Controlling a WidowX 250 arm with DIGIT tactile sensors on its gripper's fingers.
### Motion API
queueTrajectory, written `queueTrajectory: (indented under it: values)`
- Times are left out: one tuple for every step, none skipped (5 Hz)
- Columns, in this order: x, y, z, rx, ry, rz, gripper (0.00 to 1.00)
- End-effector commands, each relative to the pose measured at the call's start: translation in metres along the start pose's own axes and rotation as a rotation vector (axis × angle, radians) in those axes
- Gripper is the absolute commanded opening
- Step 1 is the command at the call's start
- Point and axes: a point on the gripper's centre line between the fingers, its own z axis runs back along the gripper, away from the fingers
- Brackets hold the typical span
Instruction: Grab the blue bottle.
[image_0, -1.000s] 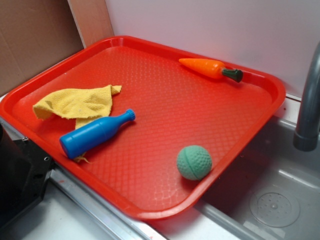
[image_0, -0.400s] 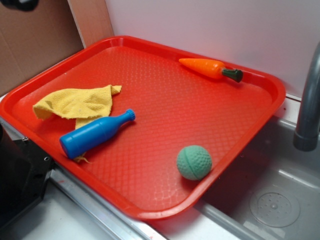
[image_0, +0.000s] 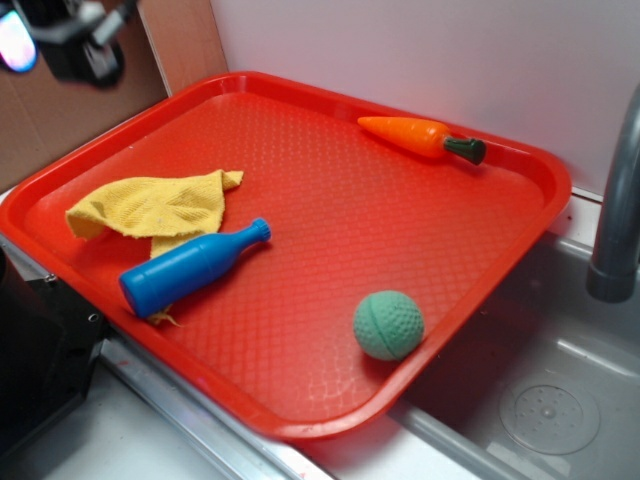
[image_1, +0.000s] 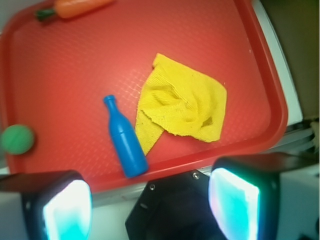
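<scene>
The blue bottle (image_0: 190, 267) lies on its side on the red tray (image_0: 500, 270), near the front left rim, neck pointing toward the tray's middle. From the wrist view the blue bottle (image_1: 125, 140) shows well ahead of the jaws, neck away from me. My gripper (image_0: 60, 40) hangs high at the top left of the exterior view, well above and behind the bottle. In the wrist view my gripper (image_1: 150, 207) is open, with a wide gap and nothing between its glowing pads (image_1: 67, 210).
A crumpled yellow cloth (image_0: 150, 207) lies just behind the bottle, touching it. An orange carrot (image_0: 420, 136) rests near the tray's far edge, a green ball (image_0: 388, 325) near the front right. A grey faucet (image_0: 620, 210) and sink (image_0: 550, 410) stand at the right.
My gripper has come into the exterior view at the top left, moving down and right. The bottle and the other things have not moved.
</scene>
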Motion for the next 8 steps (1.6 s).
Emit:
queueTrajectory:
  values:
    - [-0.003, -0.010, -0.048, 0.040, -0.005, -0.018, 1.00]
    - [-0.001, -0.012, -0.072, 0.058, 0.007, -0.040, 1.00]
    - [0.003, -0.007, -0.096, 0.030, 0.022, -0.087, 1.00]
    - [0.002, -0.006, -0.115, 0.083, 0.015, -0.107, 1.00]
    - [-0.003, -0.009, -0.132, 0.098, 0.026, -0.147, 1.00]
    - [-0.006, -0.013, -0.139, 0.100, 0.028, -0.173, 1.00]
    - [-0.006, -0.015, -0.145, 0.097, 0.030, -0.179, 1.00]
    - [-0.005, -0.014, -0.140, 0.091, 0.020, -0.159, 0.00]
